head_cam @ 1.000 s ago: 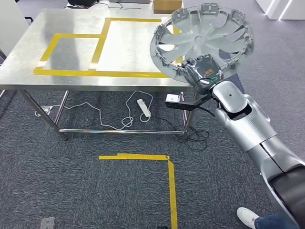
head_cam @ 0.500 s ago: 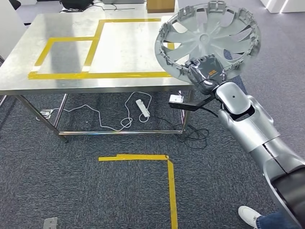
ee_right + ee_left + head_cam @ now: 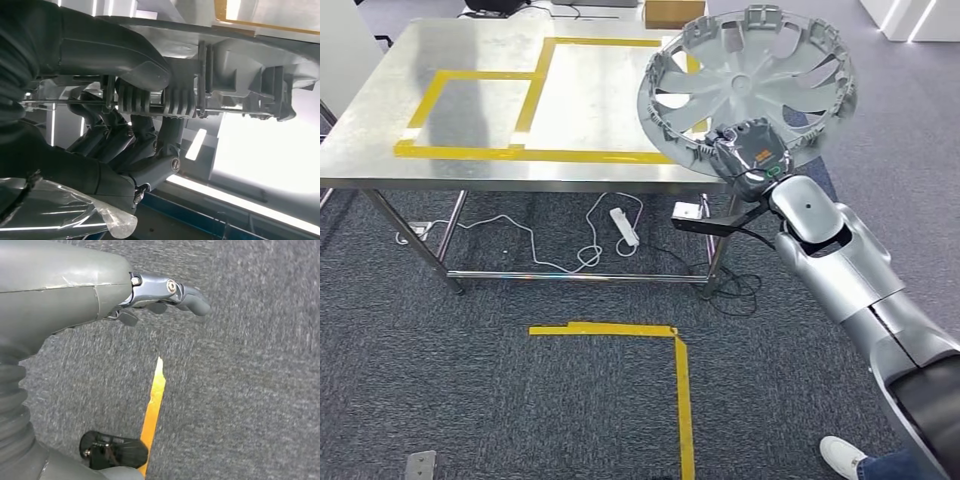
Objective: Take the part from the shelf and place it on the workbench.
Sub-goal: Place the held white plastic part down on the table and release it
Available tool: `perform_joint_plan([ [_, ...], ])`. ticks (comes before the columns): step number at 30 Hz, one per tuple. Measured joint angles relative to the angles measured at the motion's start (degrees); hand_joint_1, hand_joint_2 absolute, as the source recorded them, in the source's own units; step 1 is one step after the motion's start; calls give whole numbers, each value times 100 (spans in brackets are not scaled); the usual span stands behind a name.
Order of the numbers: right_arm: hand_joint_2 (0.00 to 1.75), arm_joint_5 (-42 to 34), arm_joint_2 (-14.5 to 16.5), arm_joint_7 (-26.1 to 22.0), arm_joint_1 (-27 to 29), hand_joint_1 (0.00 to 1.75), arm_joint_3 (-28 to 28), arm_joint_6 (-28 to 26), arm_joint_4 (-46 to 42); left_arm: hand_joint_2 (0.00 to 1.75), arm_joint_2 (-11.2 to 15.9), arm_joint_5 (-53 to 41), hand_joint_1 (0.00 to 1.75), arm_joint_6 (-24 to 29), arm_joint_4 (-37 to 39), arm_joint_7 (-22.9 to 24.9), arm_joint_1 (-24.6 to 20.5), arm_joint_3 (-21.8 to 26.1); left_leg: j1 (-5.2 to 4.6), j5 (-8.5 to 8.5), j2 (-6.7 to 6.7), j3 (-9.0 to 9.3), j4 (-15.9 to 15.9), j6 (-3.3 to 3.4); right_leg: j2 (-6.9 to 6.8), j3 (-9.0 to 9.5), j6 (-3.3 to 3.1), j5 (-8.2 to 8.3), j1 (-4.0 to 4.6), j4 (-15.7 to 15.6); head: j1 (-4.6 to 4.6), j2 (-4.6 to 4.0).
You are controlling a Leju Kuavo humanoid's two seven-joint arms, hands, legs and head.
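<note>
at the upper right of the head view the right hand (image 3: 749, 152) grips the near rim of the grey wheel cover (image 3: 747, 82), which is held tilted above the right end of the steel workbench (image 3: 373, 110), over the yellow tape frame (image 3: 535, 90). the left hand (image 3: 166, 292) hangs over grey carpet (image 3: 245, 390) with fingers apart, holding nothing.
</note>
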Motion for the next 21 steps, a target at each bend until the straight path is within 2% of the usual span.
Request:
perform_joint_plan([
  [1,175,1,-1,0,9,175,-1,0,2,175,-1,1,0,-2,0,0,4,0,-1,-8,-4,6,3,4,0,-100,7,2,1,161,1,0],
  [2,175,1,-1,-1,14,175,-2,-1,3,175,-2,1,0,-4,0,0,6,0,1,-17,-9,16,10,0,-2,-75,7,132,0,61,4,0],
  [4,175,1,-1,-13,15,175,-9,-2,5,175,-7,1,0,-8,0,0,5,-1,6,-55,-18,42,32,-33,-10,244,-6,564,-3,-681,7,0],
  [5,175,2,-1,-22,12,175,-13,-6,6,175,-8,1,0,-8,0,0,1,-2,-4,-79,-21,39,57,-60,-12,444,-19,711,0,-1081,9,0],
  [6,175,3,0,-30,11,175,-15,-14,7,175,-8,1,0,-8,0,1,-3,-2,-15,-96,-24,29,76,-88,-13,580,-38,778,4,-1346,9,0],
  [7,175,5,1,-33,13,175,-17,-25,7,175,-7,1,0,-8,0,2,-2,-2,-26,-106,-25,16,88,-112,-11,650,-60,776,11,-1471,9,0],
  [9,175,12,1,-32,27,175,-21,-42,11,175,-2,4,0,-9,0,3,4,-2,-31,-118,-26,11,95,-148,-3,677,-119,744,17,-1491,7,0],
  [11,175,16,1,-32,40,175,-28,-44,16,175,2,13,0,-10,0,3,8,-3,-21,-207,-20,-20,209,-200,-6,715,-187,727,-3,-1503,-1,0],
  [12,175,17,1,-33,41,175,-33,-45,17,175,3,16,0,-10,0,2,7,-3,-12,-316,-14,-104,409,-234,-9,741,-222,717,-19,-1510,-7,0],
  [13,175,19,1,-35,44,175,-35,-47,18,175,3,18,0,-10,0,2,8,-4,-2,-469,-8,-258,740,-267,-10,764,-247,700,-23,-1511,-15,0],
  [15,175,27,1,-40,61,175,-33,-50,21,175,4,19,0,-10,0,2,15,-4,17,-750,-2,-661,1528,-307,-5,810,-272,657,-23,-1510,-21,0],
  [16,175,30,1,-43,75,175,-29,-50,25,175,6,19,0,-10,0,3,21,-4,20,-775,-2,-803,1766,-311,0,843,-274,630,-21,-1510,-22,0],
  [17,175,30,1,-44,89,175,-28,-50,28,175,6,21,0,-10,0,3,26,-4,20,-677,-2,-845,1779,-303,5,885,-270,598,-19,-1510,-23,0],
  [18,175,26,1,-45,101,175,-29,-50,31,175,7,25,0,-9,0,4,30,-4,18,-462,-2,-777,1549,-281,9,938,-263,561,-16,-1510,-22,0],
  [19,175,19,1,-45,108,175,-29,-51,33,175,9,29,0,-8,0,4,32,-4,11,-186,-3,-636,1156,-245,11,998,-251,519,-13,-1511,-22,0],
  [20,175,11,1,-45,111,175,-30,-55,37,175,15,33,0,-6,0,5,34,-5,-7,19,-2,-486,789,-198,10,1045,-233,479,-8,-1516,-18,0],
  [21,175,6,1,-45,112,175,-30,-61,42,175,20,36,0,-2,0,5,36,-5,-28,155,-2,-361,482,-148,13,1077,-207,448,-5,-1523,-13,0],
])
